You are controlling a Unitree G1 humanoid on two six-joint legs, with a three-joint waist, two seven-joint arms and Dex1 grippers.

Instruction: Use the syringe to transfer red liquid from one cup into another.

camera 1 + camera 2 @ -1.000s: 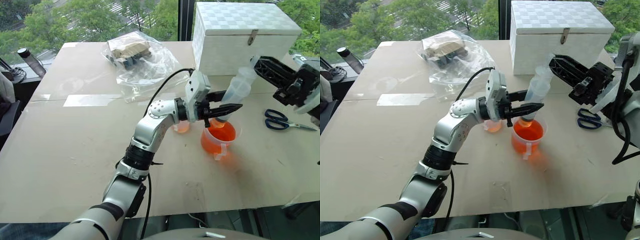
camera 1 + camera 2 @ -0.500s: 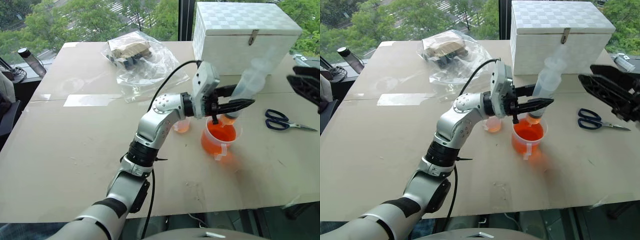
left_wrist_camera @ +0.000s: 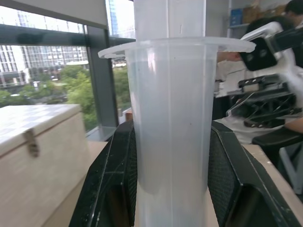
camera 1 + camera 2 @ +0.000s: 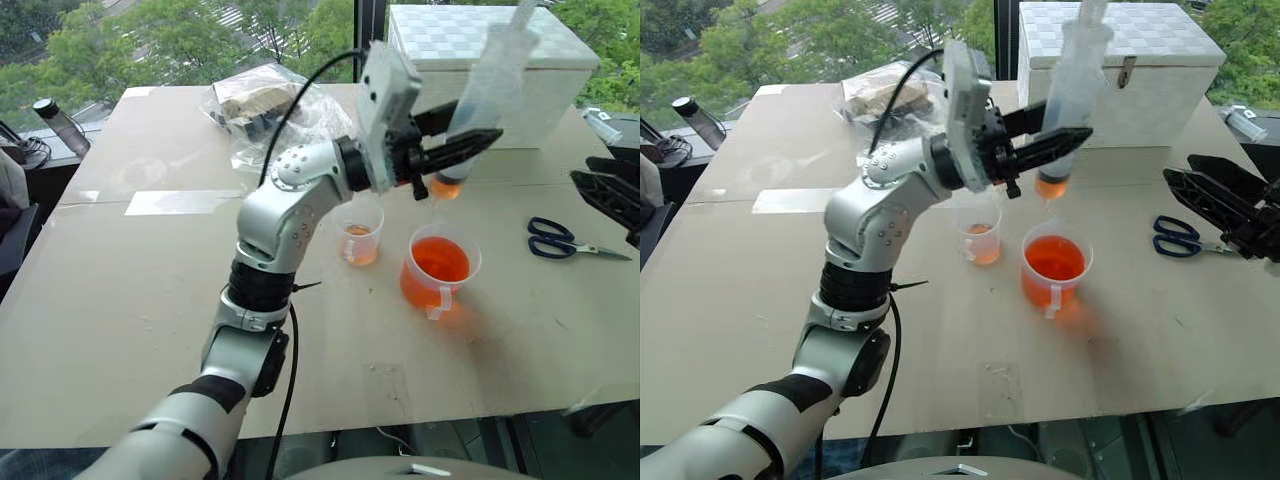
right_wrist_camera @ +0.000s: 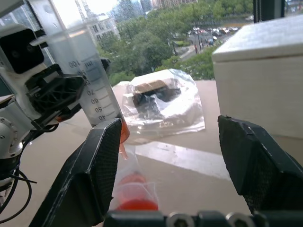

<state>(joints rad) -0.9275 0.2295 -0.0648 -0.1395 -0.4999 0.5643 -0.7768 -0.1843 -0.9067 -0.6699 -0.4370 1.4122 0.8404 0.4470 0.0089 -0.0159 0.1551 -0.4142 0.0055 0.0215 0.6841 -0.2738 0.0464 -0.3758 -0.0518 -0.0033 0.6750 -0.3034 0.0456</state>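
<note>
Above the tabletop [image 4: 120, 300], the left gripper [image 4: 462, 142] is clamped on the barrel of the syringe [image 4: 480, 95], which stands nearly upright, tip down, plunger end rising toward the white box [image 4: 470, 60]; orange-red fluid shows at the syringe's lower end; its tip hangs in the air above the wider of the two cups, touching neither. Below, the wide beaker [image 4: 438, 272] stands on the table holding red liquid [image 4: 440, 262], handle toward the viewer; just beside it, on the robot's left, the small cup [image 4: 360, 237] stands upright with a shallow layer of orange-red liquid at its bottom. At the right edge, the right gripper [image 4: 1220, 205] is released, fingers spread with nothing between them, well apart from the syringe; scissors [image 4: 560, 240] lie flat on the table near it. Behind the left arm, a clear plastic bag [image 4: 270, 110] rests on the table.
</note>
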